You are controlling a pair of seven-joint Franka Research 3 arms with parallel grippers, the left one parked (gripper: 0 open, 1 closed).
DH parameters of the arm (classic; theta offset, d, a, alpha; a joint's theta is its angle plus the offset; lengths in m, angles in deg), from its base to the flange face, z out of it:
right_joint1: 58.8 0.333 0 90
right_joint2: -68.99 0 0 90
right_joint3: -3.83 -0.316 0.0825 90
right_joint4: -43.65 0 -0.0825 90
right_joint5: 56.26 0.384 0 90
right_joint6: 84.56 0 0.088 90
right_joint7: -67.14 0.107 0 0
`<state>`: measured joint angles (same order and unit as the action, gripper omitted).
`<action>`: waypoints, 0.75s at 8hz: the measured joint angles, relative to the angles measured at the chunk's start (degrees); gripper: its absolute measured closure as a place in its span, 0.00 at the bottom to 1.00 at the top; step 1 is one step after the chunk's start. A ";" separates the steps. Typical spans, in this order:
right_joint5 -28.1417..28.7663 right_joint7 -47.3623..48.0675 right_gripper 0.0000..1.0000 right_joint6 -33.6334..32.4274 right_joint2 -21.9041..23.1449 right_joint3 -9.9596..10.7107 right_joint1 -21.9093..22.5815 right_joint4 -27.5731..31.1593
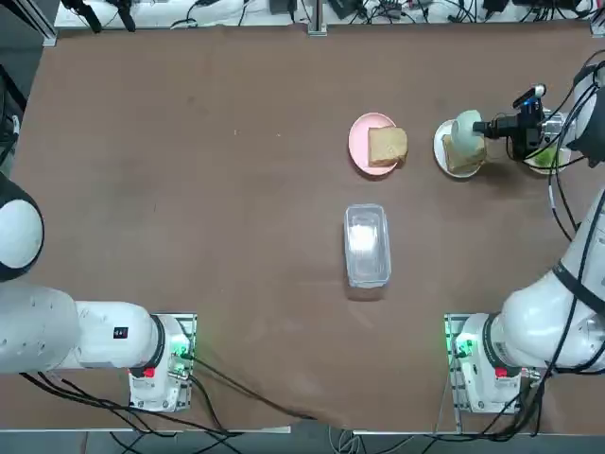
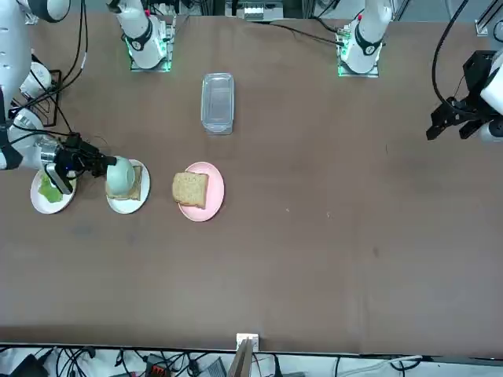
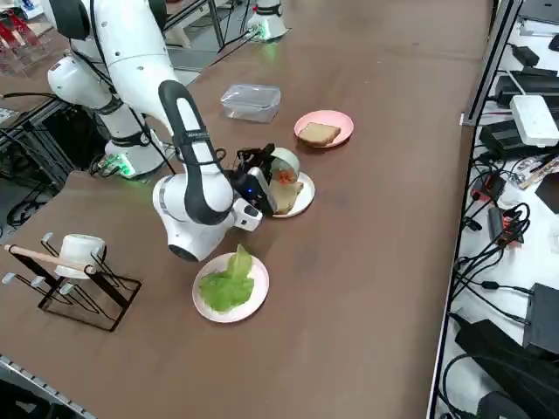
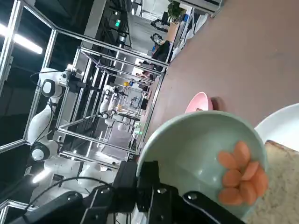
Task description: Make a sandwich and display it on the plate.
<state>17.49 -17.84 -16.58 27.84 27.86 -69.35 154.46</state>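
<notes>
A tan bread slice (image 1: 463, 158) lies on the small white plate (image 1: 440, 144). Over it my right gripper (image 1: 492, 125) is shut on the rim of a pale green bowl (image 1: 466, 126), which is tipped on its side. In the right wrist view the bowl (image 4: 196, 154) holds several orange pieces (image 4: 240, 173) at its lower lip, just above the bread (image 4: 280, 191). A second bread slice (image 1: 388, 146) rests on the pink plate (image 1: 359, 142). Green leaves (image 3: 227, 281) lie on a pale plate (image 3: 253, 301) beside my arm.
A clear lidded container (image 1: 367, 244) lies mid-table, nearer the arm bases than the pink plate. A wire rack with a white cup (image 3: 79, 249) stands near the table's corner in the right side view. Cables run along the table's far edge.
</notes>
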 joint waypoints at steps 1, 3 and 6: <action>0.06 -0.76 0.97 -0.39 -0.42 0.00 -0.40 0.00; 1.26 -1.73 0.97 -2.06 -0.67 0.00 -1.15 0.00; 3.04 -6.26 0.97 -4.30 -2.75 0.00 -1.93 0.00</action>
<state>20.53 -24.11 -20.87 25.09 27.86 -71.27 154.45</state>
